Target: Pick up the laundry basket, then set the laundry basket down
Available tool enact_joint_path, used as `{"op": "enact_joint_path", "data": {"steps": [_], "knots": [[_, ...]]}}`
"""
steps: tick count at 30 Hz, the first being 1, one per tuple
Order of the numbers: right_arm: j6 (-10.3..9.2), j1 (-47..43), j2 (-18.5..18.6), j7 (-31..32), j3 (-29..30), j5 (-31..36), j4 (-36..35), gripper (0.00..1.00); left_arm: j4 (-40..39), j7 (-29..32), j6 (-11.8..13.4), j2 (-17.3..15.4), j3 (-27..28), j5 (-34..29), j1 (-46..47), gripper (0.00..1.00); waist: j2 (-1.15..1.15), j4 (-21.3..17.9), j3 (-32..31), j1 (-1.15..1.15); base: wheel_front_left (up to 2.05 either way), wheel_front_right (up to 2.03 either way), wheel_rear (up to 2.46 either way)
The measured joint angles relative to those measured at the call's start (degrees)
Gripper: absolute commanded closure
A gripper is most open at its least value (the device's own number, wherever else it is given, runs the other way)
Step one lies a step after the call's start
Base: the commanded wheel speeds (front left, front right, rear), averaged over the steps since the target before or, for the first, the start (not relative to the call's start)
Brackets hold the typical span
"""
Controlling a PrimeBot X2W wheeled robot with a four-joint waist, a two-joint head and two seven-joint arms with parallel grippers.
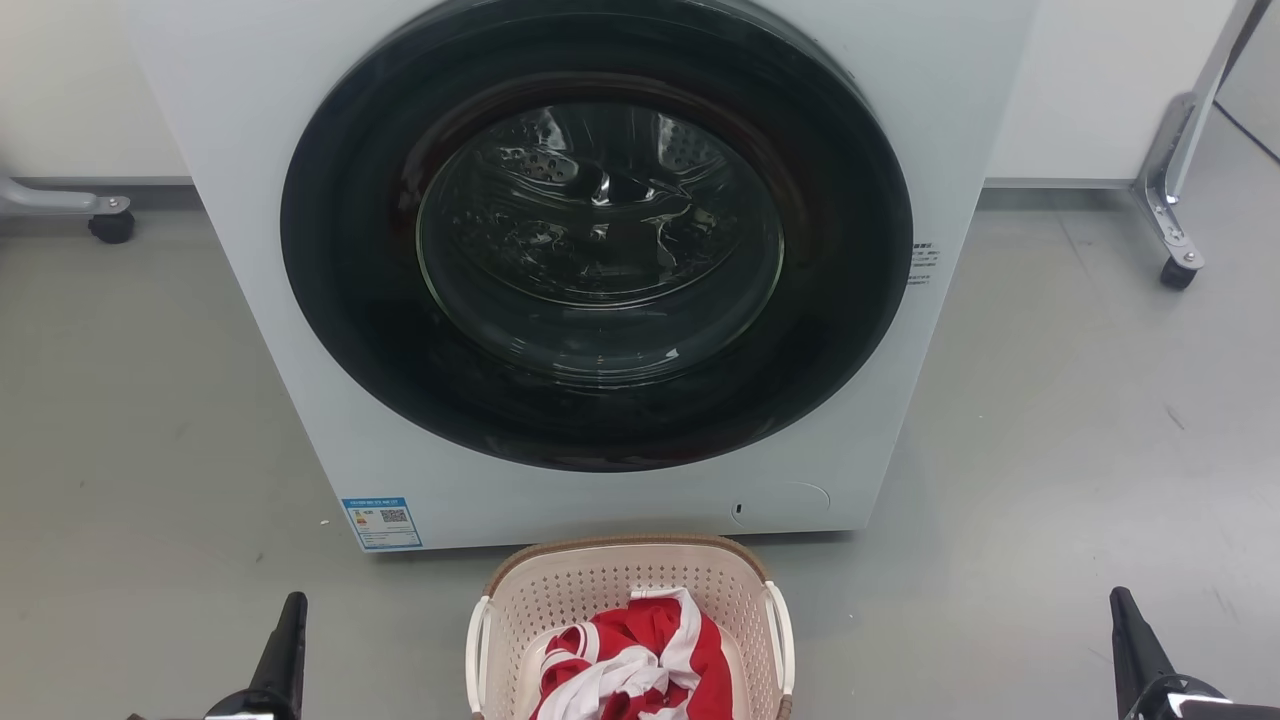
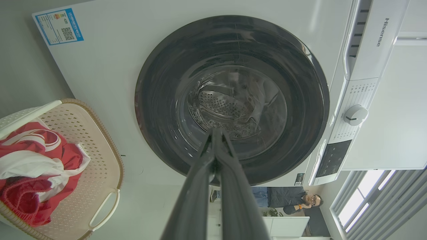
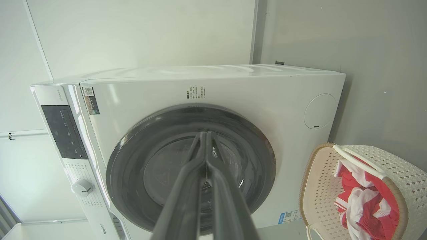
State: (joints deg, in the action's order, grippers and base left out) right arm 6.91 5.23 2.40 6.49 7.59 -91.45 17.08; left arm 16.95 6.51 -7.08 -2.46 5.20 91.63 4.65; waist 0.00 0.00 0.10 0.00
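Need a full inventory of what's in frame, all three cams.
washing machine: 1, white, dark round door closed, centre, by the wall
energy label: 1, blue, machine's lower front corner
control knob: 1, white, machine's top panel
laundry basket: 1, cream, brown rim, white handles, on the floor before the machine
garment bundle: 1, red and white, inside the basket
castered frame legs: 2, metal, either side of the machine
person: 1, dark top, background
left gripper: 1, dark, shut, clear of the basket
right gripper: 1, dark, shut, clear of the basket

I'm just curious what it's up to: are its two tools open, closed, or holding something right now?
Left tool: closed, holding nothing.
Right tool: closed, holding nothing.
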Motion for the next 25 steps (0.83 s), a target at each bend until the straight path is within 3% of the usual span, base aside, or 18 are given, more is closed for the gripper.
{"op": "enact_joint_path", "data": {"steps": [25], "knots": [[0.00, 0.00, 0.00, 0.00, 0.00, -0.01, -0.01, 1.00, -0.01, 0.00, 0.00, 0.00, 0.00, 0.00, 0.00, 1.00, 0.00, 0.00, 0.01, 0.00, 0.00, 0.00, 0.00]]}}
